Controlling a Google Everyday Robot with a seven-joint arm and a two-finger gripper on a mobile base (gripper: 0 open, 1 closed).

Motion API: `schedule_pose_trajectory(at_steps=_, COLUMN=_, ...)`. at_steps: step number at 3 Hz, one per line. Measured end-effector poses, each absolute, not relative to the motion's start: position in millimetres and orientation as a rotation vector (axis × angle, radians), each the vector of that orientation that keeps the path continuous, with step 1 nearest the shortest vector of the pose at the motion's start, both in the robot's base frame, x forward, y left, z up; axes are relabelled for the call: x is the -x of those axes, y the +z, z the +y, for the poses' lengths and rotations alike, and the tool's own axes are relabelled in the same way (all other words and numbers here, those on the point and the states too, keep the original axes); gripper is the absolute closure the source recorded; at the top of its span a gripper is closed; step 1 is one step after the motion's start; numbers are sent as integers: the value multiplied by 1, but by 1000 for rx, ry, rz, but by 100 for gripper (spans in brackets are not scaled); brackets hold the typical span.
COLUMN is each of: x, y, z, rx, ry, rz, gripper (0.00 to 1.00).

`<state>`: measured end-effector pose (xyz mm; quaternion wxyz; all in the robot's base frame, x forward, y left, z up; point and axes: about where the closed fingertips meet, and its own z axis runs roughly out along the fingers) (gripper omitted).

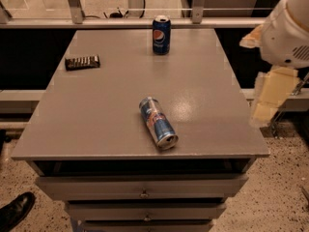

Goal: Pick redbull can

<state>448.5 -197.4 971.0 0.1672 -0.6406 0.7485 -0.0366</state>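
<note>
The redbull can (158, 122) lies on its side on the grey table (96, 115), near the front edge. It is blue and silver with a red mark, and its silver top points toward the front right. My gripper (268, 96) hangs beyond the table's right edge, below the white arm housing (289, 30). It is well to the right of the can and holds nothing that I can see.
A dark-blue Pepsi can (161, 35) stands upright at the table's back centre. A dark flat snack bar (82, 62) lies at the back left. Drawers (145, 192) sit under the tabletop. A black shoe (14, 209) is on the floor at the bottom left. A railing runs behind the table.
</note>
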Motion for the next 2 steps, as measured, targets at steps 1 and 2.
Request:
schedule_pose_trajectory(at_steps=1, x=-472, y=951, z=-140, rx=2098, ry=-124, rz=1839, gripper=0)
schedule_pose_trajectory(at_steps=2, x=-486, y=940, z=-108, rx=2205, ry=-142, rz=1709, gripper=0)
